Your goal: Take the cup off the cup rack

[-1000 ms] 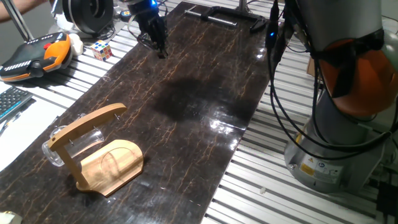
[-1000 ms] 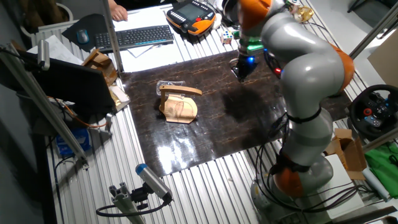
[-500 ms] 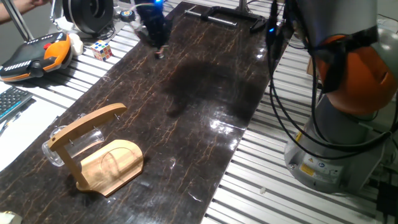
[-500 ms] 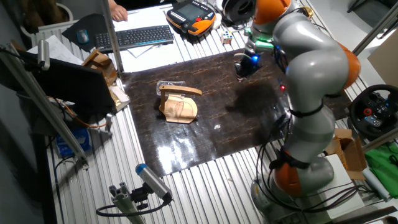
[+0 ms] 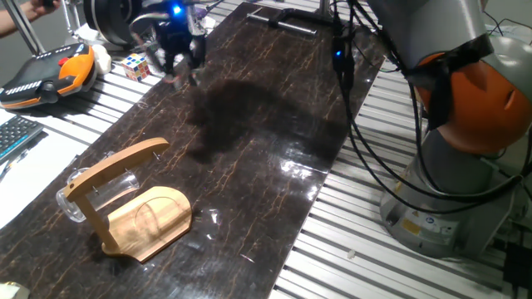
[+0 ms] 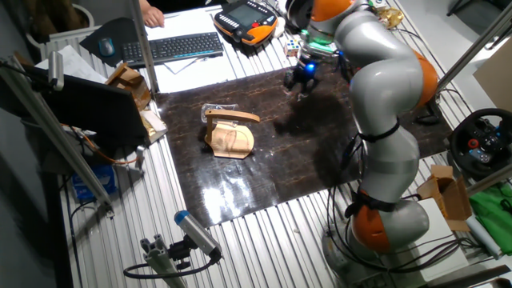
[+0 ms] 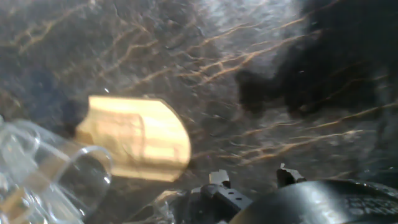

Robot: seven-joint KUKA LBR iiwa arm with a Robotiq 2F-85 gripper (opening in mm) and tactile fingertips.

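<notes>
Gripper (image 5: 181, 73) hovered above the far end of the dark marble-patterned table (image 5: 274, 124), near the rubik's cube (image 5: 137, 66), well apart from the cup rack (image 5: 133, 203). In the hand view two fingertips (image 7: 219, 178) showed at the bottom edge with a gap between them and nothing in it, so the jaws stood apart. In the other fixed view the gripper (image 6: 302, 83) hung over the table edge nearest the orange teach pendant (image 6: 246, 16).

Cup (image 5: 93, 193) hung on the rack's slanted arm, on the side away from the rounded base, lying roughly sideways; clear glass, hard to make out. In the hand view the cup (image 7: 53, 177) was blurred at lower left, just beside the rack's base (image 7: 140, 137). Rack (image 6: 229, 133) stood upright near the table's other end, keyboard (image 6: 172, 48) beyond it.
</notes>
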